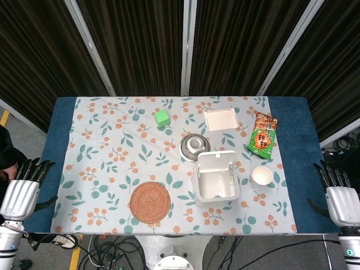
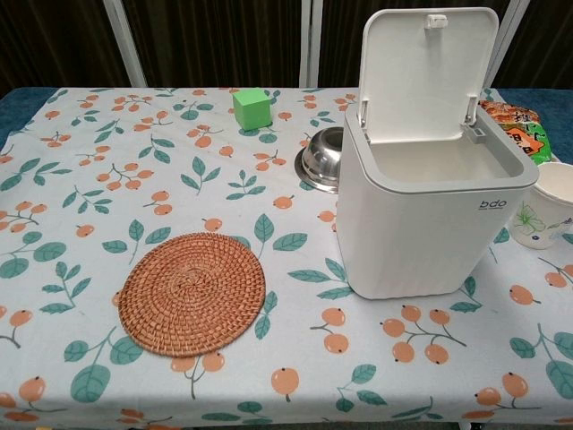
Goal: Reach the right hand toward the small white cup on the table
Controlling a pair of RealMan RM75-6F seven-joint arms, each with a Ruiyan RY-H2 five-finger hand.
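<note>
The cup stood upright at 3 o'clock of the bin, just beside it. It looked light and thin-walled, easily tipped or crushed; I judged its side wall the place to grip. It seemed empty, as did the open bin. My right hand hung released off the table's edge, fingers straight

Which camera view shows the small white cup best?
The head view: the small white cup is seen whole from above, right of the white bin. In the chest view the cup is cut by the right edge and partly hidden behind the bin.
</note>
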